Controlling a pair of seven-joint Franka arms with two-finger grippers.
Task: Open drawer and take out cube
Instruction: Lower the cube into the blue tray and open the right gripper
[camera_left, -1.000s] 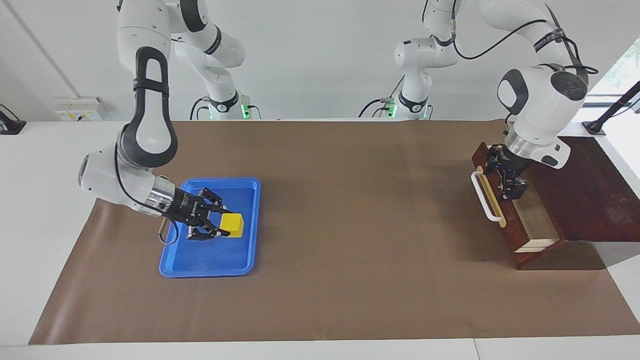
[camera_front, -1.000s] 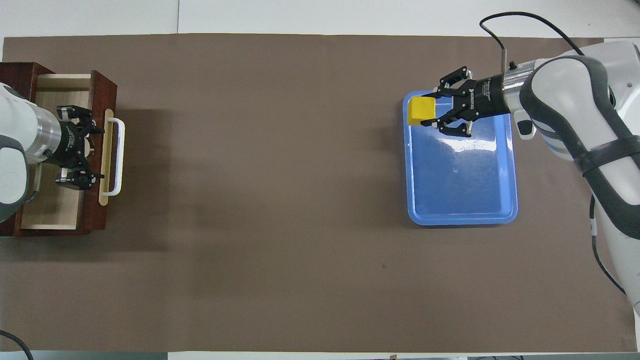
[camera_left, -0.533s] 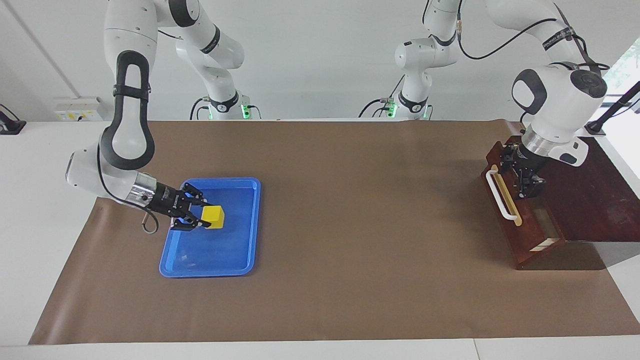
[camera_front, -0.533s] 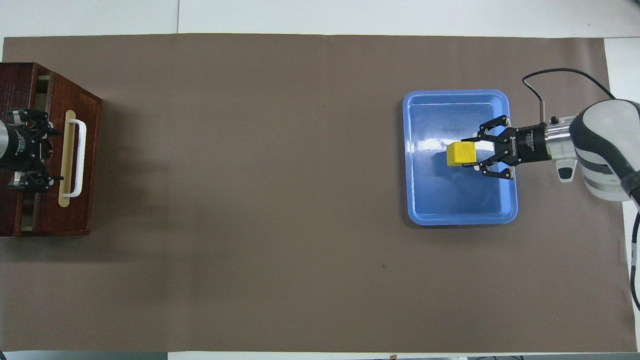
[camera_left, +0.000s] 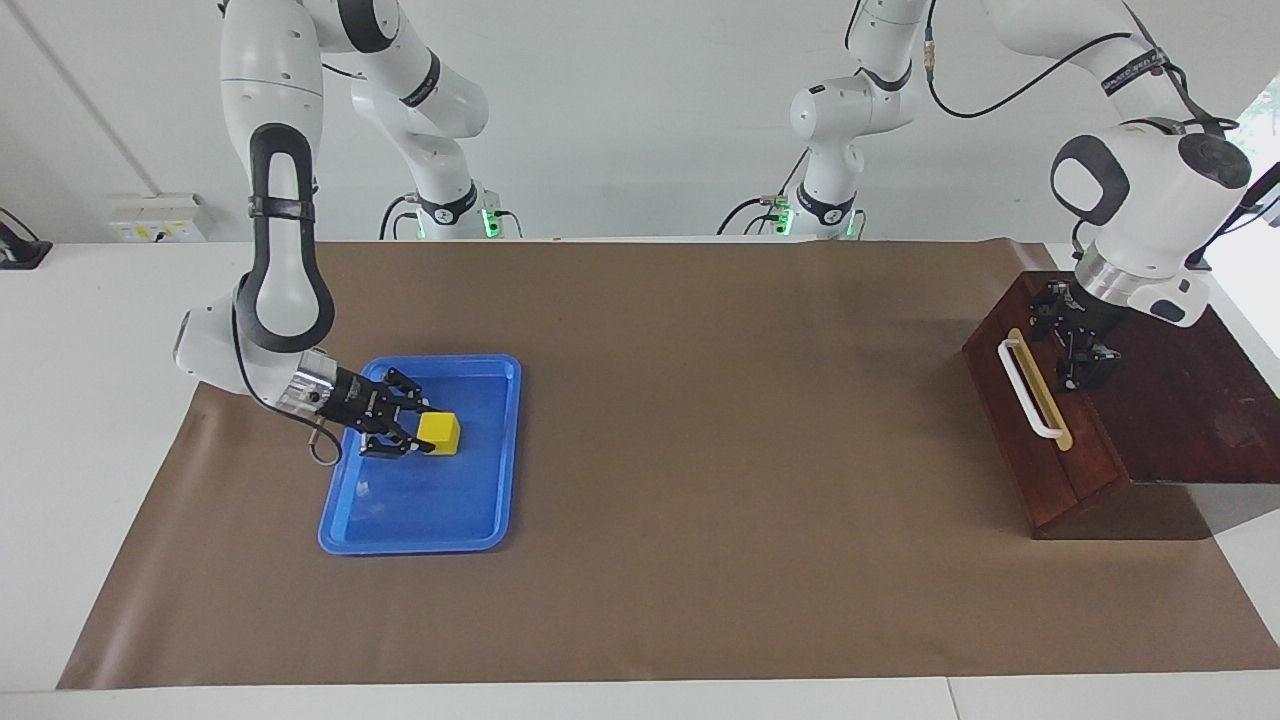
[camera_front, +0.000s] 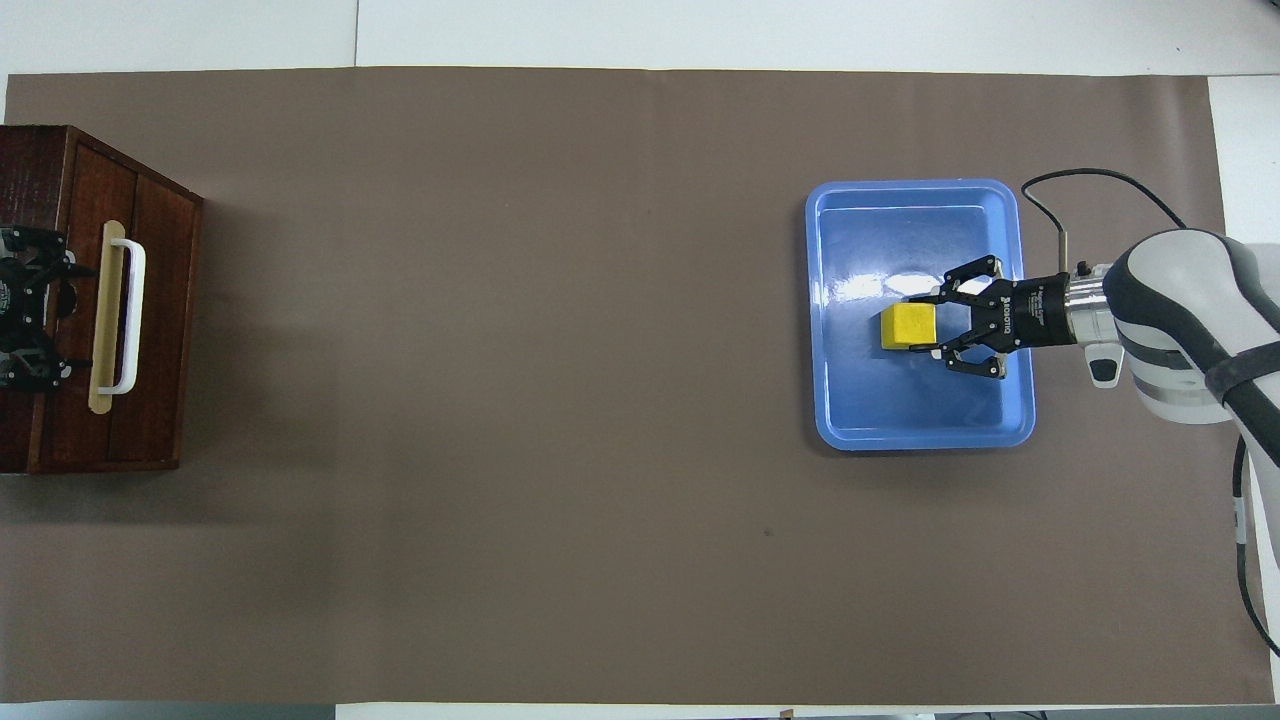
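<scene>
The drawer (camera_left: 1045, 425) (camera_front: 150, 320) is pushed in flush with its dark wooden cabinet at the left arm's end of the table. Its white bar handle (camera_left: 1030, 388) (camera_front: 125, 315) faces the table's middle. My left gripper (camera_left: 1080, 352) (camera_front: 28, 318) hangs open just over the cabinet top beside the drawer front, holding nothing. The yellow cube (camera_left: 440, 431) (camera_front: 905, 326) is low in the blue tray (camera_left: 420, 545) (camera_front: 920, 440), with my right gripper (camera_left: 424, 436) (camera_front: 926, 327) shut on its sides. I cannot tell whether the cube rests on the tray floor.
A brown mat (camera_left: 700, 450) covers the table between cabinet and tray. The cabinet's dark top (camera_left: 1190, 400) reaches to the table's edge at the left arm's end. The right arm's elbow stands high over the mat's edge beside the tray.
The drawer has gone from open to shut, and the left gripper has moved back over the cabinet with it. The right gripper has carried the cube down toward the tray's middle.
</scene>
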